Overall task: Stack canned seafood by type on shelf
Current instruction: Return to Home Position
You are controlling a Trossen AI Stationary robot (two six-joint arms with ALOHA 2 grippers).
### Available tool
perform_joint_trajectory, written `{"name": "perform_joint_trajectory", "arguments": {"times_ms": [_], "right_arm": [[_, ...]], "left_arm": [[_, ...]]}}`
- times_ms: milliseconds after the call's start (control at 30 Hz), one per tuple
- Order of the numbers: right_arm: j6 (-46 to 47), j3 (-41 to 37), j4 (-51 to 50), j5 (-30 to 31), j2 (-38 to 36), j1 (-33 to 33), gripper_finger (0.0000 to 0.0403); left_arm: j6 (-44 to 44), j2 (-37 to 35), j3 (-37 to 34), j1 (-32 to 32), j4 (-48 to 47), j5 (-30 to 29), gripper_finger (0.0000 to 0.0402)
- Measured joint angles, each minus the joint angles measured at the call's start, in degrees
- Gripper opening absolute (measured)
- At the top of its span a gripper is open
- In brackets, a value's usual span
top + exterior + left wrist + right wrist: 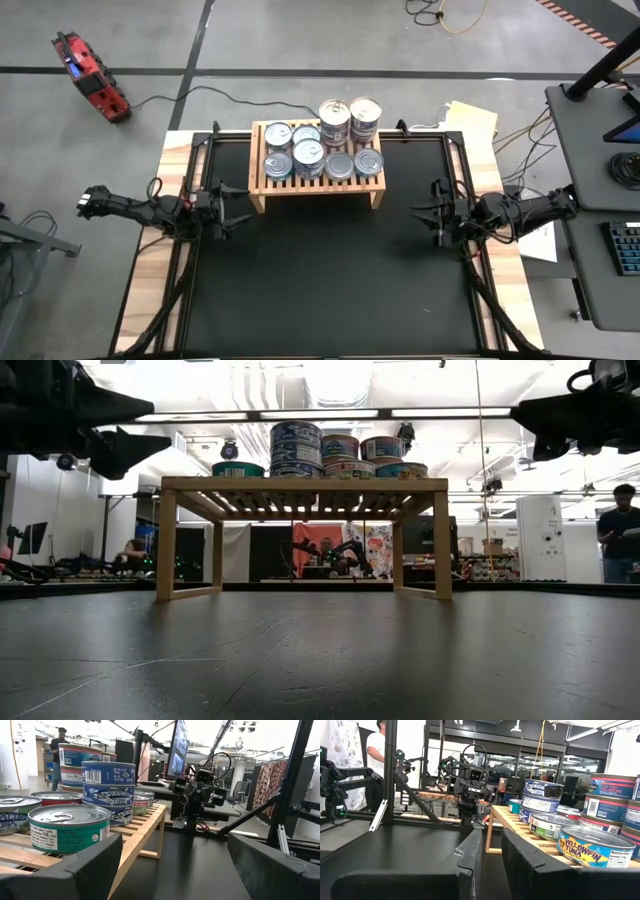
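The light-wood shelf point(318, 165) point(300, 485) stands by its legs at the far middle of the black table. Several canned seafood tins point(340, 165) rest on its slats. Two taller stacks point(334, 122) point(365, 116) rise at its far right, and another stack point(107, 790) shows in the left wrist view. My left gripper point(240, 210) point(175, 845) hovers open by the shelf's left end, beside a green-labelled tin point(70, 827). My right gripper point(425, 212) point(492, 832) hovers off the shelf's right end, open by a narrow gap, near a yellowfin tuna tin point(595, 847).
Bare black table top point(330, 280) stretches from the shelf to the near edge between the arms. A red device point(90, 75) lies on the floor at far left. A desk with a keyboard point(620, 245) stands to the right. A person point(620, 530) is in the room behind.
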Motion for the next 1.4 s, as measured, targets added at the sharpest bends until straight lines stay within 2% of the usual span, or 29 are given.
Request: {"name": "perform_joint_trajectory", "arguments": {"times_ms": [167,1000,1400], "right_arm": [[0.00,-0.02,0.00,0.00,0.00,0.00,0.0059],[0.00,-0.04,0.00,0.02,0.02,0.02,0.0103],[0.00,-0.04,0.00,0.00,0.02,0.00,0.0076]], "left_arm": [[0.00,1.02,0.00,0.00,0.01,0.01,0.0346],[0.02,6.28,0.07,0.00,0.03,0.02,0.0346],[0.02,8.16,0.07,0.00,0.03,0.02,0.0346]]}}
